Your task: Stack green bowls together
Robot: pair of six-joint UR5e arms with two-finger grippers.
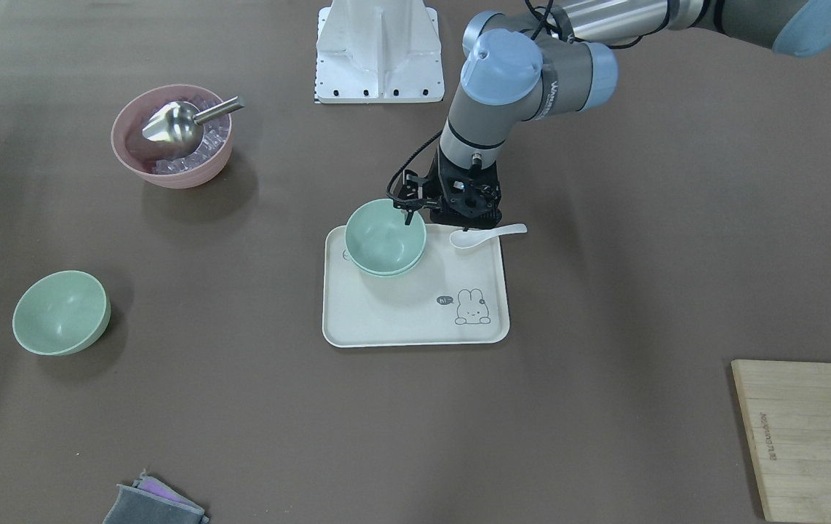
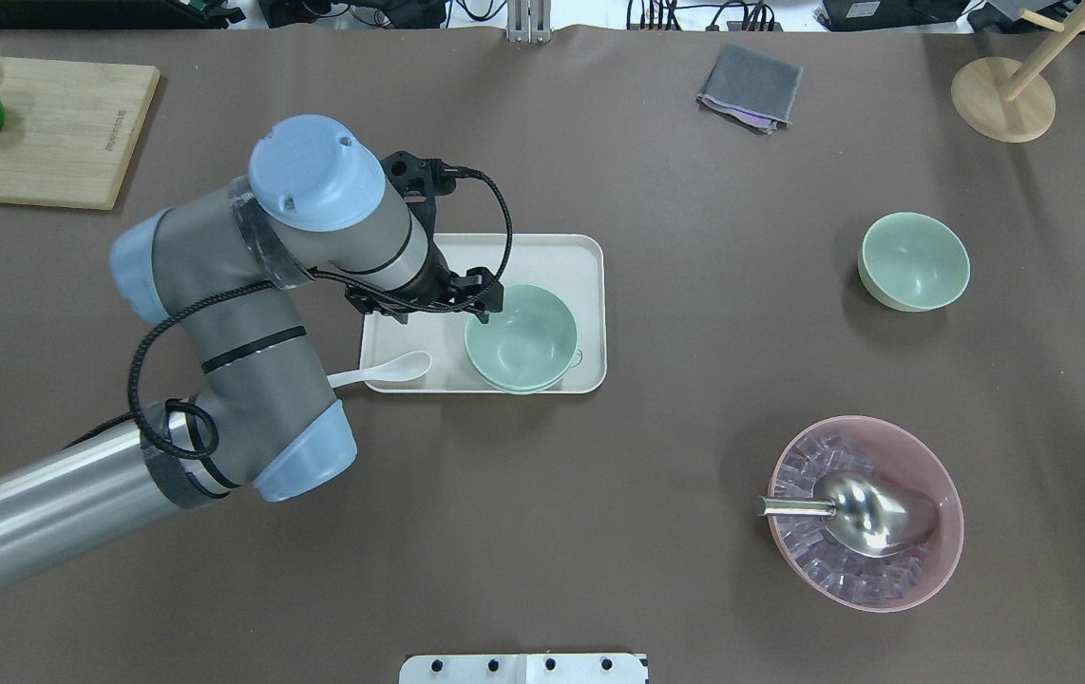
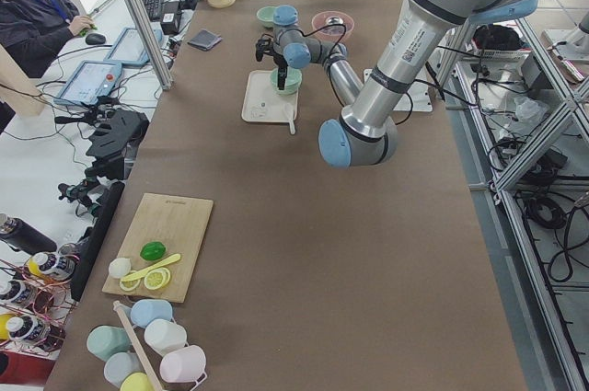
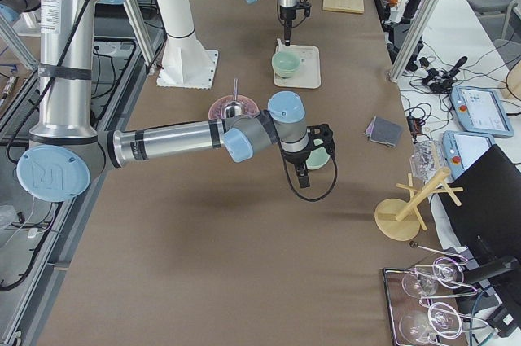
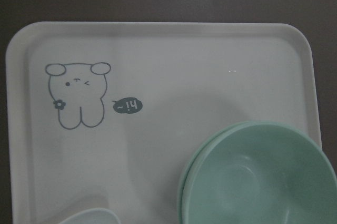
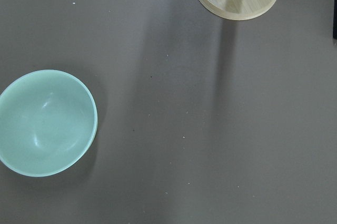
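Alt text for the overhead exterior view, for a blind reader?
The left gripper sits at the rim of two nested green bowls on a cream tray; a third green bowl stands alone at frame right. A pink bowl of ice with a metal scoop is at lower right.

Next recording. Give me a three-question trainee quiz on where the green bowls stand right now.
1. How many bowls are in the stack on the tray?
2. True or false: the third bowl stands off the tray.
3. The left gripper is: A) at the stack's rim B) well clear of the tray C) out of every view.

Key: 1. two; 2. true; 3. A.
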